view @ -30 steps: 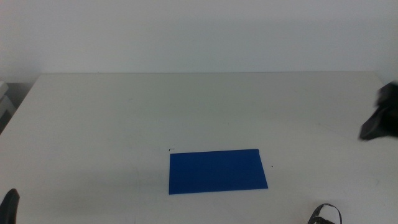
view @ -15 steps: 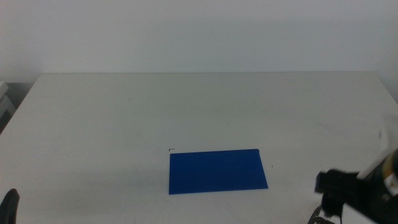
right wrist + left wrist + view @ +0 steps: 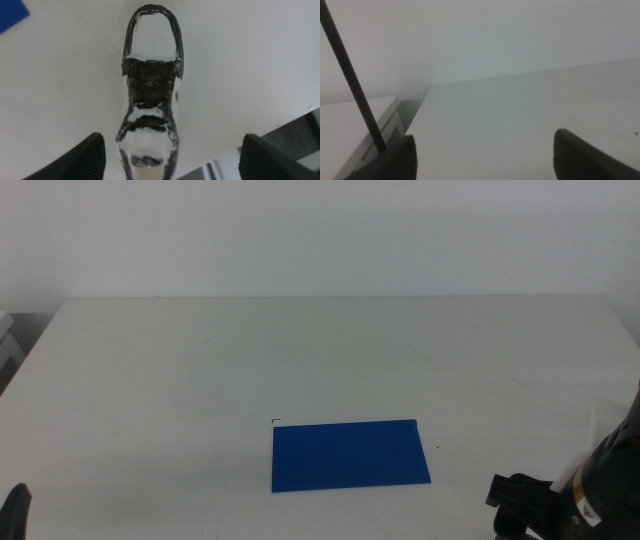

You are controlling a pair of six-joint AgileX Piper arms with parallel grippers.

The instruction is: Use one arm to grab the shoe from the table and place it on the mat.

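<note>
My left gripper (image 3: pixel 482 155) is waiting by the table's (image 3: pixel 200 360) near left corner, fingers spread wide on nothing. The mat (image 3: pixel 350 454) is lying bare near the front edge, middle. My right arm (image 3: pixel 580 495), up by the right edge a second ago, is now swinging in low at the near right corner, its gripper (image 3: pixel 172 155) hanging wide-fingered straight over the shoe (image 3: pixel 150 95), which is resting on the table there, not yet touched. I judge the grab is next.
</note>
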